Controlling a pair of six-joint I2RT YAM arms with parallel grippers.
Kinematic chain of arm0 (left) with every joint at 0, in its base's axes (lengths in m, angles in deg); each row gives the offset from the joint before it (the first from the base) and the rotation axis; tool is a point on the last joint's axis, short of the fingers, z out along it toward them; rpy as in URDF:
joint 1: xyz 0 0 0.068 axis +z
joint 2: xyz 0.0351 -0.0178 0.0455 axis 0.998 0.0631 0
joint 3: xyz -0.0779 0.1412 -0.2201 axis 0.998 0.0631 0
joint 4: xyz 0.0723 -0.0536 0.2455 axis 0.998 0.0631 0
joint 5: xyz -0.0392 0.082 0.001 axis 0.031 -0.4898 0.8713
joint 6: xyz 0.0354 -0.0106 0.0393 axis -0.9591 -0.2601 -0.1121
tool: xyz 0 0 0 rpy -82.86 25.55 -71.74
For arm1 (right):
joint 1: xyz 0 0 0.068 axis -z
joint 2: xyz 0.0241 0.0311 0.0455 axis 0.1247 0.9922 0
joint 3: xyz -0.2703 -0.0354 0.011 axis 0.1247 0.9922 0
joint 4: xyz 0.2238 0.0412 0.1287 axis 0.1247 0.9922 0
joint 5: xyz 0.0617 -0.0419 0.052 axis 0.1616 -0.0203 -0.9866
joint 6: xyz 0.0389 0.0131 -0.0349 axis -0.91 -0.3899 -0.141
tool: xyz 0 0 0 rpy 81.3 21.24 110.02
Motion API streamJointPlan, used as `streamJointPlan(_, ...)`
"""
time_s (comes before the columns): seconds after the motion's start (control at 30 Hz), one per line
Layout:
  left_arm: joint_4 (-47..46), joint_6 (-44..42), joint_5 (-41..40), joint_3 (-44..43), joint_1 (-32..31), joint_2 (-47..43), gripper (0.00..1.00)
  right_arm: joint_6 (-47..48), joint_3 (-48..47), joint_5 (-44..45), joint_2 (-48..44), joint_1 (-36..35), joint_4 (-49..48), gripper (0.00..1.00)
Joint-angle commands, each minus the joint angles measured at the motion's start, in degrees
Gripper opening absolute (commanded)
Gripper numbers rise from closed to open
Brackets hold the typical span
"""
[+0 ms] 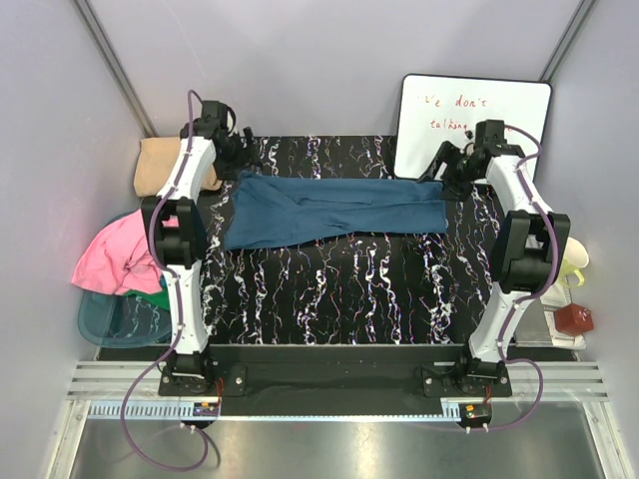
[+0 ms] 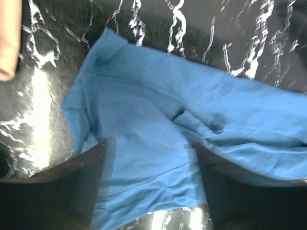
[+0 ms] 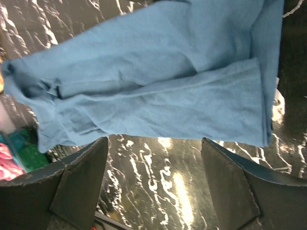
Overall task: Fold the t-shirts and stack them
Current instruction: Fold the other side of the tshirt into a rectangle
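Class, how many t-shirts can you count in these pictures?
4: blue t-shirt on the table, tan t-shirt far left, pink t-shirt left, green t-shirt beneath it. More may be hidden.

Bright, even overhead light fills the top view, with soft shadows. The glossy table (image 2: 36, 100) throws white glare left of the left gripper (image 2: 151, 143), whose fingers (image 2: 72, 191) look dark and blurred. The teal-blue t-shirt (image 2: 158, 110) looks washed-out between them. More glare lies below the right gripper (image 3: 154, 140).
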Motion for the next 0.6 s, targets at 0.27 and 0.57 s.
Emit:
streamJointPlan(0.27, -0.4, -3.88, 0.27, 5.1, -2.99, -13.04, 0.99, 14.31, -1.8, 14.61, -3.11, -10.47, 5.11, 0.95)
streamJointPlan(0.57, -1.19, -7.84, -0.53, 18.9, -11.33, -16.83, 0.55, 18.1, -1.71, 28.4, 1.72, -17.34, 3.44, 0.97)
